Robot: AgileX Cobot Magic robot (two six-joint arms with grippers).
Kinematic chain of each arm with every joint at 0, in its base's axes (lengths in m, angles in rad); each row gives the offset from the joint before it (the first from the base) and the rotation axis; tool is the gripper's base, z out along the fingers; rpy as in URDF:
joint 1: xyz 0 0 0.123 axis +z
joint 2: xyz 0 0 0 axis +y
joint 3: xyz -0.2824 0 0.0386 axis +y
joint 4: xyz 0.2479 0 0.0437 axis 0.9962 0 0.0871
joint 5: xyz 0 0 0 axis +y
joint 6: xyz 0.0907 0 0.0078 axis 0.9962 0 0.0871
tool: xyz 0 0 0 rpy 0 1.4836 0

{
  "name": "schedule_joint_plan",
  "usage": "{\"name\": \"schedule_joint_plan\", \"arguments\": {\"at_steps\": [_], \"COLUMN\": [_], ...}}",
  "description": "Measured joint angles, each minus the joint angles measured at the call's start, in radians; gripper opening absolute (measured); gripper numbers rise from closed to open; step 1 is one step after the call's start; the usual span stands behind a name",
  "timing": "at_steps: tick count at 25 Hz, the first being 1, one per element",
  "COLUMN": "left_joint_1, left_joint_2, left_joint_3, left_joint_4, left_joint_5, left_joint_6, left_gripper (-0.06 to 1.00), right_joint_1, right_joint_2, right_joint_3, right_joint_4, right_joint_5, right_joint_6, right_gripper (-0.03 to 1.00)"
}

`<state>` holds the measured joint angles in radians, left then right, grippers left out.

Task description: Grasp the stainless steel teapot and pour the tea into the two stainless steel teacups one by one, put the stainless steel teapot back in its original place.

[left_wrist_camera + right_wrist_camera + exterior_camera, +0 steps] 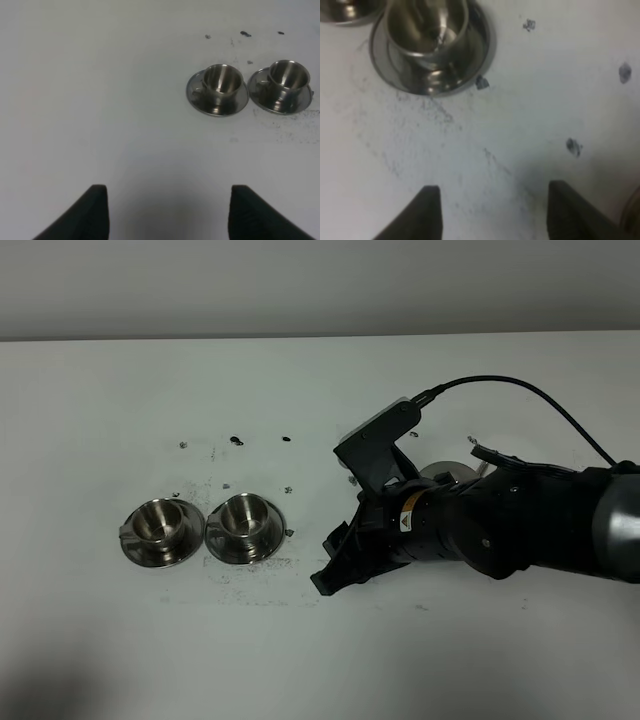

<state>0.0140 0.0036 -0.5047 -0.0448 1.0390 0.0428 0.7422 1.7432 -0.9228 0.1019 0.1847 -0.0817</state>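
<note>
Two stainless steel teacups, one on the left (156,522) and one on the right (245,517), stand side by side on round saucers at the table's left. Both also show in the left wrist view (222,80) (288,75). The right teacup (427,27) shows at the upper left of the right wrist view. My right gripper (335,565) is open and empty over bare table, just right of that cup, fingers (427,212) apart. My left gripper (165,215) is open and empty, well short of the cups. The steel teapot (445,472) peeks out behind the right arm. The tea is out of view.
The white table (120,400) carries dark specks and smudges (236,440) around the cups. The right arm (500,525) and its black cable (520,390) lie across the table's right half. A sliver of the teapot shows beside the right fingers.
</note>
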Motion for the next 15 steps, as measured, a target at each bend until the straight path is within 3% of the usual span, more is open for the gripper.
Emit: {"name": "schedule_joint_plan", "arguments": {"at_steps": [5, 15], "left_joint_1": [0.000, 0.000], "left_joint_2": [0.000, 0.000], "left_joint_3": [0.000, 0.000], "left_joint_4": [0.000, 0.000], "left_joint_5": [0.000, 0.000], "left_joint_6": [0.000, 0.000], "left_gripper": [0.51, 0.51], "right_joint_1": [0.000, -0.013], "right_joint_2": [0.045, 0.060], "right_joint_3": [0.000, 0.000], "right_joint_4": [0.002, 0.005], "right_joint_5": [-0.036, -0.011], "right_joint_6": [0.022, 0.095], "right_gripper": [0.48, 0.48]}}
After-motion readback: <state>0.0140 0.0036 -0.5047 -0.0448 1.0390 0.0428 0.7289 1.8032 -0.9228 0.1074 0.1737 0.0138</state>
